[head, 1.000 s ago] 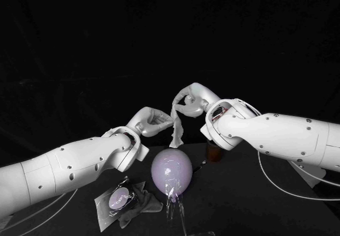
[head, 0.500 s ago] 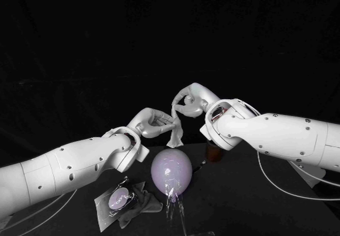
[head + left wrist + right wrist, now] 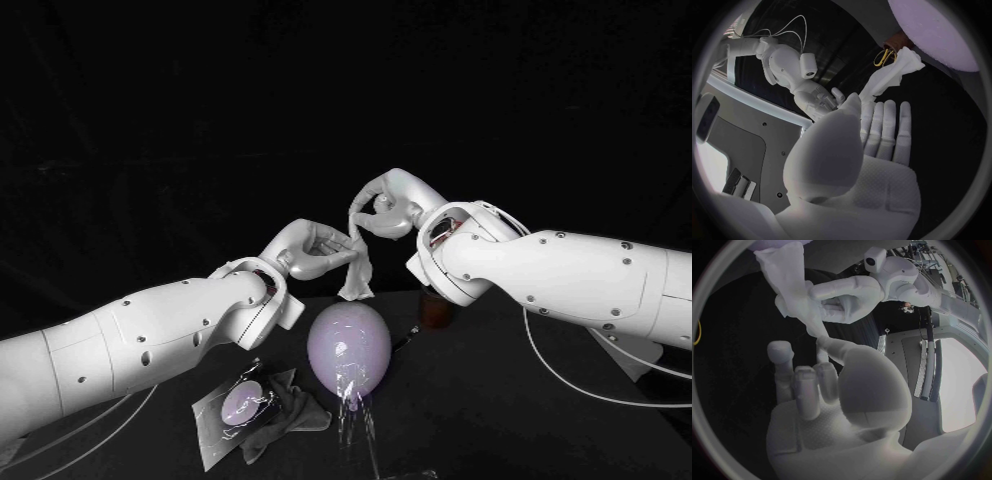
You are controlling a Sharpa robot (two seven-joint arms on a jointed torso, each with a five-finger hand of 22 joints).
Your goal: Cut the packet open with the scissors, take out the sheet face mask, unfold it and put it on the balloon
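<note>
**Camera layout.** The head camera looked down at the table from farther off, with an arm entering from either side. Each wrist camera sat close behind its own hand, the left hand and the right hand, facing out over the palm. All three views shared the mask between the hands.

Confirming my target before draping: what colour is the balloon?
The balloon is pale lilac with a glossy sheen, seen best in the head view.

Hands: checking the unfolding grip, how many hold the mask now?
2. The left hand pinches the mask partway down; the right hand pinches its upper end. Both are above the balloon.
</note>
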